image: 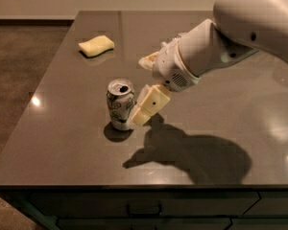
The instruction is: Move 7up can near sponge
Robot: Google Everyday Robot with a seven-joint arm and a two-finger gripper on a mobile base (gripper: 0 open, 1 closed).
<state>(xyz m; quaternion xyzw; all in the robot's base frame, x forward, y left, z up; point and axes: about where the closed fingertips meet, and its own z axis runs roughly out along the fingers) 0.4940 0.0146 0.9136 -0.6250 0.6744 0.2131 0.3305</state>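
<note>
The 7up can stands upright on the dark table, left of centre, with its silver top showing. The pale yellow sponge lies flat at the far left of the table, well apart from the can. My gripper reaches in from the right on the white arm. It is open and holds nothing. Its lower cream finger is right against the can's right side, and its upper finger is behind the can and to its right.
The table's front edge runs across the bottom, with drawers below it. Its left edge drops to a brown carpet floor. The arm's shadow falls on the table in front of the can.
</note>
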